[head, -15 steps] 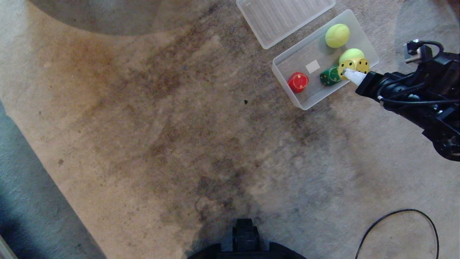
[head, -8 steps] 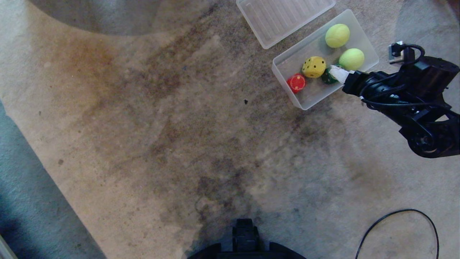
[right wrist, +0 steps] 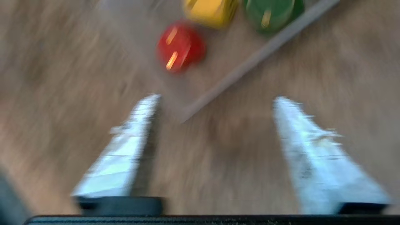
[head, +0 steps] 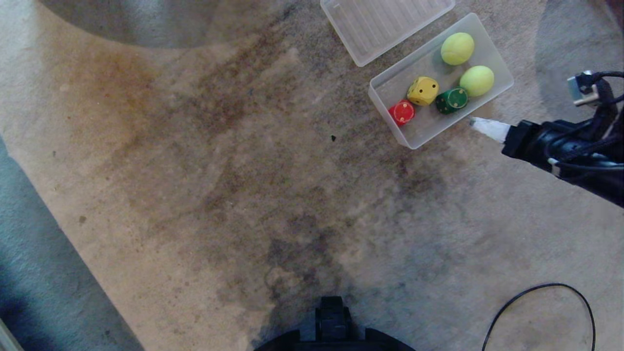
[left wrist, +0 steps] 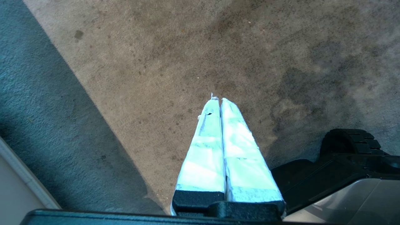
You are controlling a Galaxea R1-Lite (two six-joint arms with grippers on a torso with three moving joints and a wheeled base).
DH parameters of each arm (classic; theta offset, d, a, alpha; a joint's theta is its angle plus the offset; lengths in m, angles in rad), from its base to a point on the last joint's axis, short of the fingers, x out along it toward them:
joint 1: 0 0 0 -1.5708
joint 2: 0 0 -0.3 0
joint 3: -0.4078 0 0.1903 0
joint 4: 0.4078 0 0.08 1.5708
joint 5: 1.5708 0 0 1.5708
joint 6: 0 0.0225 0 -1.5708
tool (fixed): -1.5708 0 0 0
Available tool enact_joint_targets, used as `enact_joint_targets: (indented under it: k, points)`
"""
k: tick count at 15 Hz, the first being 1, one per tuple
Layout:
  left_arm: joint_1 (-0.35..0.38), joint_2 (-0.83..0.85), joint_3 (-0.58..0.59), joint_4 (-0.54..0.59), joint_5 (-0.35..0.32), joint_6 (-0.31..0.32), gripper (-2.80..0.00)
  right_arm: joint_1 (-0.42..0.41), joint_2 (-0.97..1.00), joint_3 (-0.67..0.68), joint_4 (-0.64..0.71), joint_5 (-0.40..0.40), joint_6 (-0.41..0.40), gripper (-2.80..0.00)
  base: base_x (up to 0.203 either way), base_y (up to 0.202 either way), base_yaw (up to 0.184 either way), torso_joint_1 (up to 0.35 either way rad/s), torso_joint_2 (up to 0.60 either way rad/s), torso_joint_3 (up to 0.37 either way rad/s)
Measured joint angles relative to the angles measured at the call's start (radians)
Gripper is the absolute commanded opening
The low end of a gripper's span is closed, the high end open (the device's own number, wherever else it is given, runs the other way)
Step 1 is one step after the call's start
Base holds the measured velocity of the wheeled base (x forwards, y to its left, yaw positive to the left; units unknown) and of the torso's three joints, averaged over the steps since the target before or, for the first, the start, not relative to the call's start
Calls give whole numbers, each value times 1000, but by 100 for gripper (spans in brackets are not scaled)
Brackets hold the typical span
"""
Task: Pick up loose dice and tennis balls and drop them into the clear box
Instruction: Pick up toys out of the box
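Right gripper [right wrist: 215, 100]: I had its fingers [right wrist: 125, 150] spread wide with nothing between them; in the head view it sat at about 3 o'clock, just outside the near long wall of the clear box [head: 504, 80], apart from it.
Left gripper [left wrist: 218, 101]: I saw its fingers pressed together, empty, hanging over bare carpet [left wrist: 250, 56] beside the robot's base [left wrist: 350, 156].
Clear box: it lay on the carpet at roughly 1 o'clock in the head view, turned diagonally.
Tennis balls: both were inside the box at its far end; one [head: 457, 48] toward 12 o'clock, the other [head: 477, 80] just beside it toward 3 o'clock, the two near each other.
Yellow die [head: 422, 90]: it sat mid-box, on the box floor.
Green die [head: 451, 100]: it sat between the yellow die and the nearer tennis ball, close to the box wall facing my right gripper.
Red die [head: 402, 112]: it sat in the near corner of the box, toward 8 o'clock from the yellow die.
Lid [head: 385, 24]: ribbed, flat on the carpet, just beside the box toward 11 o'clock.
Cable [head: 541, 304]: a black loop lay on the carpet at about 5 o'clock.
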Motion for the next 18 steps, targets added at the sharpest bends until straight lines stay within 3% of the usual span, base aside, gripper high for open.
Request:
enact_joint_targets:
  k: [6,12,14,18]
  points:
    - [0,0,0,0,0,0,-280,-13,-621,378,435,-12,-120,-280,0,0,0,0,0,0]
    - [0,0,0,0,0,1,-280,-61,-1199,634,947,-165,-319,-280,0,0,0,0,0,0]
    - [0,0,0,1,1,0,-280,-75,-1308,678,996,-239,-343,-280,0,0,0,0,0,0]
    - [0,0,0,1,0,-1,-280,-78,-1482,699,1026,-221,-352,-280,0,0,0,0,0,0]
